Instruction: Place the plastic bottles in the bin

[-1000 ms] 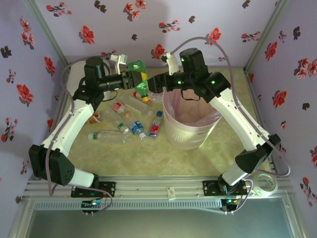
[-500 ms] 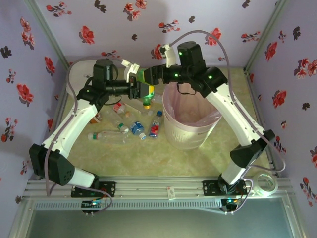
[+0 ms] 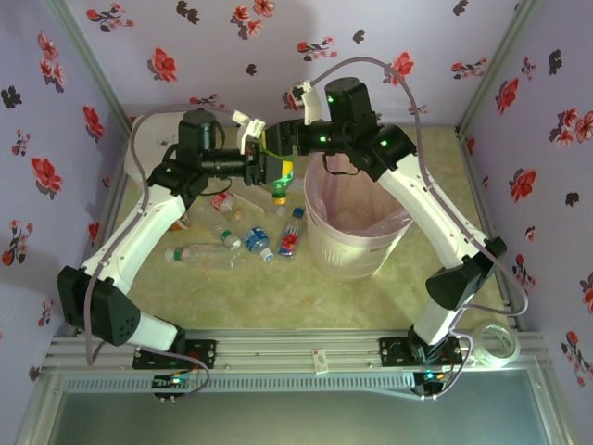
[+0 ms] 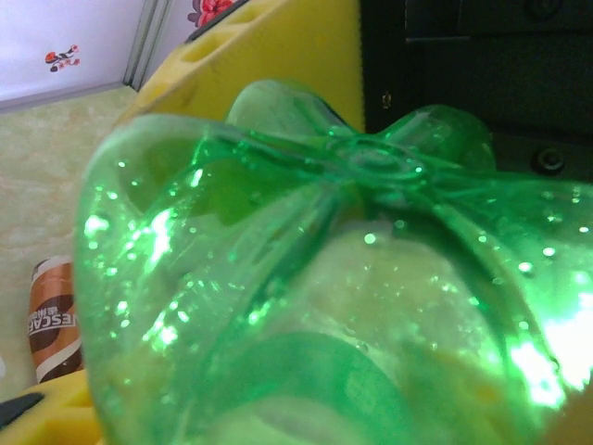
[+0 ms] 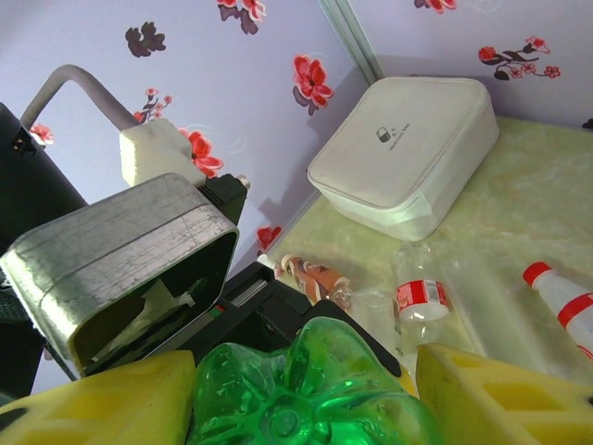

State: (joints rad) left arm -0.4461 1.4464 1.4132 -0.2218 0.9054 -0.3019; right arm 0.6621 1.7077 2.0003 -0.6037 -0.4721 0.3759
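Green bottle (image 3: 276,181) is the one to look at: it's up in the air off the table (image 3: 278,306), just beside the far-left rim of the bin (image 3: 320,243), tilted with its orange cap pointing down and toward the near side. The left gripper (image 3: 271,169) comes at it from the left and has it clamped. In the left wrist view the lumpy green base (image 4: 324,278) sits tight between the yellow pads (image 4: 278,46). The right gripper (image 3: 278,144) is on it from the far-right side. In its own wrist view the base (image 5: 296,394) sits between its yellow pads (image 5: 491,394), which are close in on both sides, but whether they're actually squeezing is honestly impossible to tell. The left arm climbs from its base, elbow out at the near left, reaches far forward and then has its wrist turned sideways to the right. The right arm has its elbow low on the right, a long link sloping up and away, and its wrist bent left past the bin's far rim. The other plastic bottles (image 3: 232,236) lie scattered on the table left of the bin. A white lidded box (image 5: 398,153) sits in the far-left corner.
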